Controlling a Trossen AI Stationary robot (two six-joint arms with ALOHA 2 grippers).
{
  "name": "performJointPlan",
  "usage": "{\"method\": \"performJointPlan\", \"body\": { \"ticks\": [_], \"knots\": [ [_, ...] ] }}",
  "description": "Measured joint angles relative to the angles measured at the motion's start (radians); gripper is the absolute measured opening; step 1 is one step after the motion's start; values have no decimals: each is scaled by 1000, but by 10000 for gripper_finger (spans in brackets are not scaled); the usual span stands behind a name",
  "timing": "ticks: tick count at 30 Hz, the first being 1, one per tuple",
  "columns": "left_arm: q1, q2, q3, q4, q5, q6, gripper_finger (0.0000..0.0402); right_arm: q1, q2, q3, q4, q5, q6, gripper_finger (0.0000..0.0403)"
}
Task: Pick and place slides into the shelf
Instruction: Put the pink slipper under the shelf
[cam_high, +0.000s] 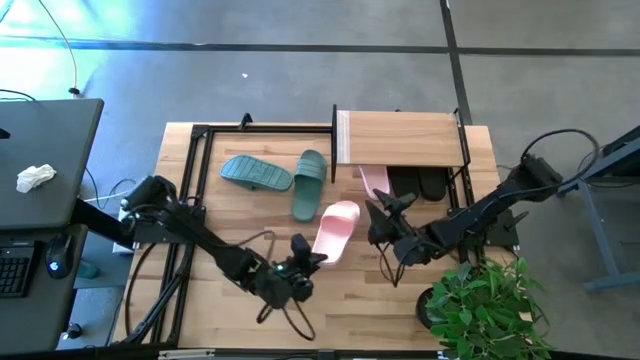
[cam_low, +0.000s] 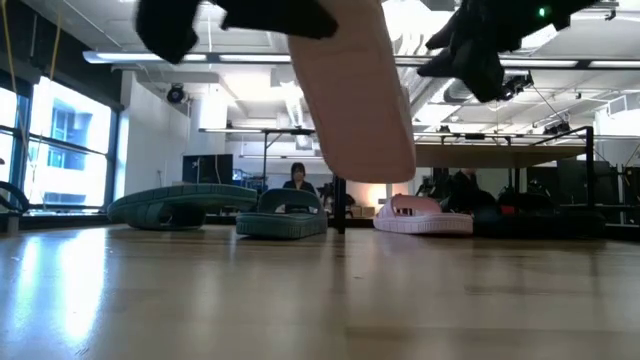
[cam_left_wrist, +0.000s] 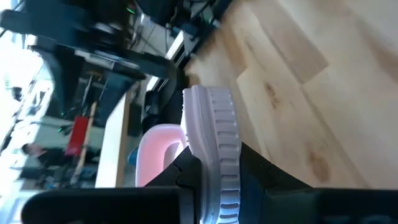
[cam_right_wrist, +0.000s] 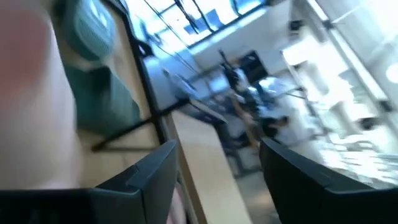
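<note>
The pink slide (cam_high: 336, 230) is clamped at its heel in the left claw (cam_high: 300, 262), lifted clear of the table (cam_high: 400, 310); the right claw (cam_high: 383, 222), fingers apart, waits just beside its toe. Carry it level toward the shelf (cam_high: 400, 138) beyond that claw; keep the toe leading.

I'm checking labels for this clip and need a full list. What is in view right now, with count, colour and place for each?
Teal-green slides: two, on the table left of the shelf, one lying flat, one angled beside it.
Pink slide: one, lifted off the table in the left gripper.
Second pink slide: one, at the shelf's front edge, partly under the top board.
Black slides: partly hidden under the board, count unclear.
Shelf: one, light wood top, black legs, far side of the table.
Plant: one, green, near right corner.
Left gripper: shut on the pink slide.
Right gripper: open, beside the pink slide.
</note>
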Motion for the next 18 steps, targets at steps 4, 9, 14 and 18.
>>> {"method": "performJointPlan", "body": {
  "ticks": [4,9,14,18],
  "knots": [
    [27,96,105,-80,-3,-13,43,-70,-141,0,-58,-201,50,189],
    [64,163,167,-120,10,-26,43,-213,-344,0,-131,-428,87,157],
    [103,202,181,-138,16,-61,43,-373,-554,13,-428,-873,403,100],
    [128,226,181,-134,9,-76,43,-424,-632,13,-666,-1043,581,21]
  ]
}}
